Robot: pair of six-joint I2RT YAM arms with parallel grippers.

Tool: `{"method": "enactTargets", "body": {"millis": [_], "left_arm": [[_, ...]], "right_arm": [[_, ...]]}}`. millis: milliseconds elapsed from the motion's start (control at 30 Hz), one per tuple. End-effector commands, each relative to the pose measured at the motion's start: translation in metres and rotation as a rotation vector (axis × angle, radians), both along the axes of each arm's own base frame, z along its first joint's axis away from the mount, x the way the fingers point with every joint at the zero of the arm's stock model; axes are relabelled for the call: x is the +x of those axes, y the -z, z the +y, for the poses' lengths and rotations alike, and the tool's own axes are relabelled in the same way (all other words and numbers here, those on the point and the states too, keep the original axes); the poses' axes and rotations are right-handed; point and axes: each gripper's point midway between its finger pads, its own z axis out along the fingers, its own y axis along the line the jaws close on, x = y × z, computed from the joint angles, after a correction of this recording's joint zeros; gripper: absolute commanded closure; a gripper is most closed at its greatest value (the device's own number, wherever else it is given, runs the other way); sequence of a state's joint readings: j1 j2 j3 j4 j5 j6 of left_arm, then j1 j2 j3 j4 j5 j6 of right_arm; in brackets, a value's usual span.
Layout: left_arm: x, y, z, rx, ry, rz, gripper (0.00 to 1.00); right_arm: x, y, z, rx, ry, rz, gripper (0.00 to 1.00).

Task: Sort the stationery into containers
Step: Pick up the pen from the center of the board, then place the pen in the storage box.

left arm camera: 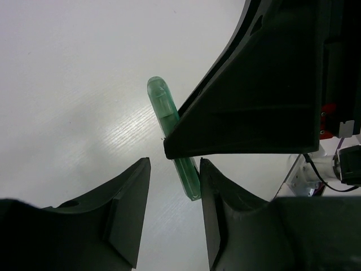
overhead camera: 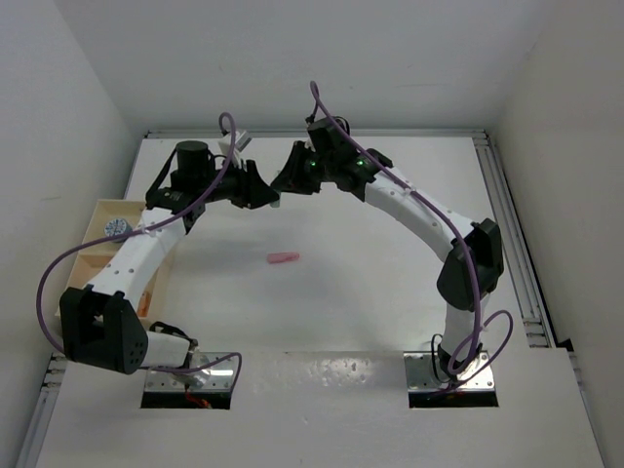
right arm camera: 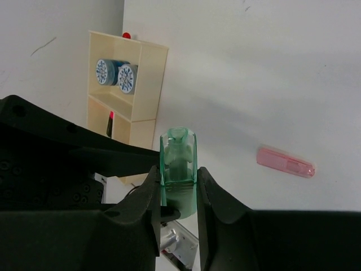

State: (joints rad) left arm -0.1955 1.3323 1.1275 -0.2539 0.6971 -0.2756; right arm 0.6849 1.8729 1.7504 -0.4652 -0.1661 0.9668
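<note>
**We hold a green stub between two grippers at the far middle of the table.**

Our right gripper (right arm camera: 176,172) is clamped on the green stub (right arm camera: 177,164), with a finger pressed on each side and the stub's end sticking out past the tips. Our left gripper (left arm camera: 174,169) faces it with its jaws partly apart. They straddle the stub's other end, leaving a clear gap on one side, and we cannot tell whether the other finger touches it. A pink stub (overhead camera: 284,258) lies alone on the white table (overhead camera: 390,283), well apart from both grippers. The wooden tray (right arm camera: 152,84) sits at the table's left edge. It holds two patterned rolls (right arm camera: 117,74) in one compartment and a black highlighter (right arm camera: 109,123) in the next.
</note>
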Motion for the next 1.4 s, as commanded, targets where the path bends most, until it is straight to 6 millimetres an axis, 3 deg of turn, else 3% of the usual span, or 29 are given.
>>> {"method": "enactTargets", "body": {"millis": [0,167,267,300,367,400,467,500,567,600,667,700,733,767,833,867,1033,1200,1367], "left_arm": [[-0.005,0.003,0.001,0.004,-0.005,-0.006,0.54],[-0.007,0.004,-0.001,-0.005,0.006,-0.002,0.56],[-0.006,0.005,-0.001,-0.006,0.007,0.001,0.67],[-0.006,0.006,0.001,-0.005,0.001,0.002,0.76],[-0.003,0.006,0.006,-0.003,-0.012,0.005,0.86],[-0.001,0.007,0.014,0.0,-0.036,0.015,0.95],[0.003,0.009,0.026,0.013,-0.069,0.027,1.0],[0.004,0.015,0.042,0.032,-0.104,0.055,1.0],[0.004,0.026,0.071,0.097,-0.141,0.094,1.0],[0.0,0.028,0.076,0.103,-0.154,0.142,1.0],[0.006,0.027,0.114,0.207,-0.193,0.126,1.0],[-0.005,0.038,0.14,0.297,-0.184,0.148,1.0],[-0.01,0.039,0.154,0.344,-0.188,0.158,1.0],[-0.013,0.035,0.182,0.407,-0.239,0.158,1.0],[-0.032,0.041,0.209,0.503,-0.258,0.196,1.0],[-0.043,0.039,0.235,0.553,-0.33,0.212,1.0],[-0.113,0.053,0.293,0.74,-0.406,0.345,1.0],[-0.165,0.08,0.312,0.818,-0.433,0.468,1.0],[-0.186,0.102,0.324,0.801,-0.48,0.554,1.0]], "right_arm": [[-0.007,-0.048,0.017,0.149,-0.045,-0.057,1.0],[-0.014,-0.049,0.024,0.192,-0.081,-0.033,1.0],[-0.018,-0.051,0.028,0.208,-0.109,-0.041,1.0],[-0.019,-0.051,0.029,0.208,-0.117,-0.043,1.0],[-0.022,-0.049,0.028,0.205,-0.129,-0.04,0.85],[-0.021,-0.047,0.026,0.201,-0.131,-0.042,0.62],[-0.019,-0.048,0.019,0.208,-0.142,-0.042,0.46],[-0.018,-0.047,0.015,0.207,-0.145,-0.042,0.41],[-0.014,-0.043,-0.002,0.202,-0.157,-0.045,0.39],[-0.014,-0.044,-0.008,0.208,-0.172,-0.054,0.39],[-0.006,-0.029,-0.03,0.187,-0.18,-0.048,0.41],[-0.006,-0.026,-0.037,0.174,-0.185,-0.048,0.42],[-0.005,-0.008,-0.053,0.113,-0.2,-0.049,0.44],[-0.006,0.0,-0.06,0.077,-0.216,-0.059,0.45],[-0.011,0.023,-0.079,-0.065,-0.286,-0.102,0.46],[-0.014,0.032,-0.085,-0.119,-0.314,-0.107,0.47],[-0.018,0.079,-0.105,-0.342,-0.469,-0.117,0.48],[-0.016,0.113,-0.106,-0.419,-0.562,-0.094,0.51],[-0.011,0.13,-0.099,-0.44,-0.617,-0.08,0.55]]}}
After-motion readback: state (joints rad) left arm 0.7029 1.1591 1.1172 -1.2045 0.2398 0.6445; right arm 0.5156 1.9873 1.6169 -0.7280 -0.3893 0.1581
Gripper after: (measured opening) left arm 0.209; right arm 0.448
